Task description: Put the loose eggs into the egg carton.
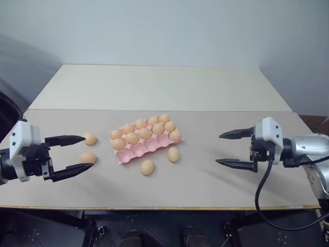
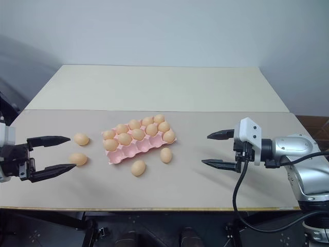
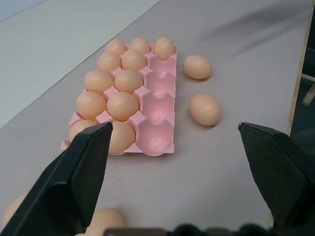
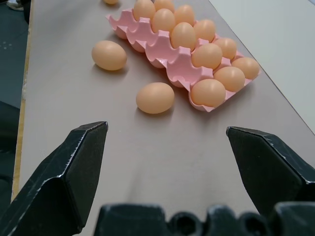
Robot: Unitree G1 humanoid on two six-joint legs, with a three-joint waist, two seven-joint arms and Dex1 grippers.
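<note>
Pale wall behind, and a wide beige table (image 1: 216, 175) in front of me carrying everything. At its middle lies the pink egg carton (image 1: 146, 150), set at a slant, three rows of five cups. Eleven cups hold eggs: the far row and middle row are full, and the near row has one egg at its right end, leaving four near cups bare.

Four loose eggs wait on the table around the carton. Two sit just in front of its near edge, one toward the middle (image 1: 147, 167) and one nearer the right corner (image 1: 173, 154). Two more lie off the carton's left end, a farther one (image 1: 89, 138) and a nearer one (image 1: 87, 157).

My left gripper (image 1: 82, 152) hovers left of the carton, fingers spread wide, empty, with the two left eggs close by its tips. My right gripper (image 1: 226, 148) hangs well right of the carton, also spread and empty.

So, by my reckoning, nothing of the four-egg job is done yet (four eggs, four free cups). No brand, label or writing is readable anywhere.
</note>
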